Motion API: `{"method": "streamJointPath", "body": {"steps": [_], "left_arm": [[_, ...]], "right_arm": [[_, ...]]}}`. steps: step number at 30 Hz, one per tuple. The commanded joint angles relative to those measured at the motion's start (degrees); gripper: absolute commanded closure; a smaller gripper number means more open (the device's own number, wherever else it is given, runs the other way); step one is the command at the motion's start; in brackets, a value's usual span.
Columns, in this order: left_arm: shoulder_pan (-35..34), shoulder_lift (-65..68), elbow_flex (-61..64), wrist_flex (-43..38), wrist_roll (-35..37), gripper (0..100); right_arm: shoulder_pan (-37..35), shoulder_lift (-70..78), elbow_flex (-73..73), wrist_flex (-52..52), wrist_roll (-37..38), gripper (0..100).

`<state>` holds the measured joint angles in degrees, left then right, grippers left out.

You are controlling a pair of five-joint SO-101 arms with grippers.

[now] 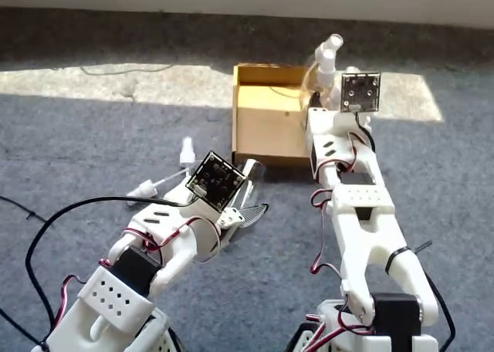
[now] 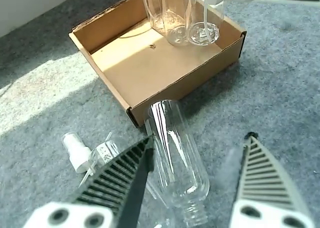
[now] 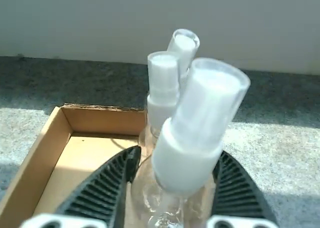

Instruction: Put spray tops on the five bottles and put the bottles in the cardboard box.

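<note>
Uncapped bottle (image 2: 177, 163) lies on the tabletop (image 2: 280, 63) just before the cardboard box (image 2: 145, 63), between the left gripper's (image 2: 199, 138) spread fingers, with a loose spray top (image 2: 77, 150) beside it. The right gripper's (image 3: 177, 153) fingers pinch a capped bottle (image 3: 200, 118) at the box's corner, next to other capped bottles (image 3: 162, 88).

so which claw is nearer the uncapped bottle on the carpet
Left. The left claw straddles the uncapped bottle, jaws open; the right claw grips a spray-topped bottle at the cardboard box.

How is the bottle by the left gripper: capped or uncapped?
Uncapped: the bottle lies on its side, threaded neck bare.
</note>
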<state>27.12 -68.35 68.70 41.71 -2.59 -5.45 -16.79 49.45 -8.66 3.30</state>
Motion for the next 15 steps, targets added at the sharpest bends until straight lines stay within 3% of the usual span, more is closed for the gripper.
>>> {"method": "streamJointPath", "body": {"steps": [1,15], "left_arm": [[0.40,-1.01,-0.04,-0.97,-0.26,74],[0.48,-1.01,0.75,-1.23,-0.26,74]], "right_arm": [[0.75,-3.74,-0.40,-0.57,0.70,84.2],[0.66,-3.74,-0.75,4.35,0.70,84.2]]}}
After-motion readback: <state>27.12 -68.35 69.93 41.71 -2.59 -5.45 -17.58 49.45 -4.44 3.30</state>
